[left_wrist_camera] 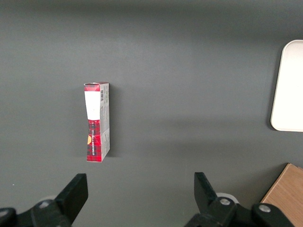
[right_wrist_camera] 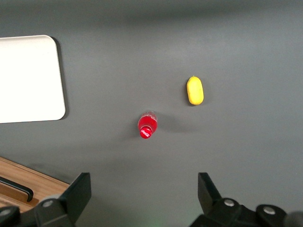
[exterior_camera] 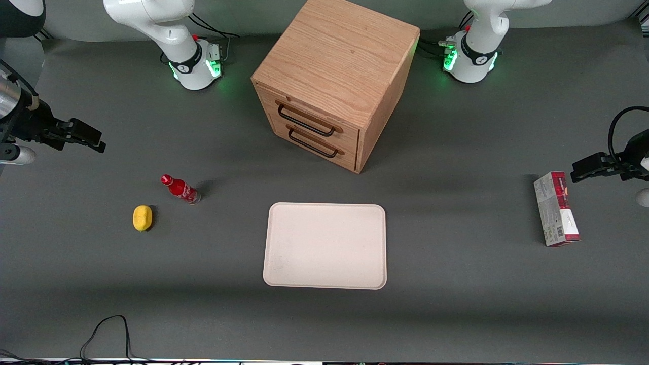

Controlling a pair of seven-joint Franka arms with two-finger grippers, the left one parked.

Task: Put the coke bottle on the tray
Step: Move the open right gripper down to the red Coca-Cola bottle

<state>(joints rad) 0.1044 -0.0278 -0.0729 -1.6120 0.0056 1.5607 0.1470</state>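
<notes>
Tray (exterior_camera: 324, 246) lay bare; gripper (exterior_camera: 86, 138), released, hovered at ten o'clock from upright coke bottle (exterior_camera: 180, 188). Careless approach risked toppling it toward lemon (exterior_camera: 142, 218).

Wooden drawer cabinet (exterior_camera: 332, 76) stands on the grey table (exterior_camera: 456, 304), taken here as reference. It has two drawers, each with a dark bar handle, both closed. Yellow lemon-shaped object (exterior_camera: 142, 218) lies nearer the front camera than the cabinet, toward the working arm's end. Red-and-white carton (exterior_camera: 556, 209) lies flat, nearer the camera than the cabinet, toward the parked arm's end. A black cable (exterior_camera: 109, 334) loops at the table edge nearest the camera.
</notes>
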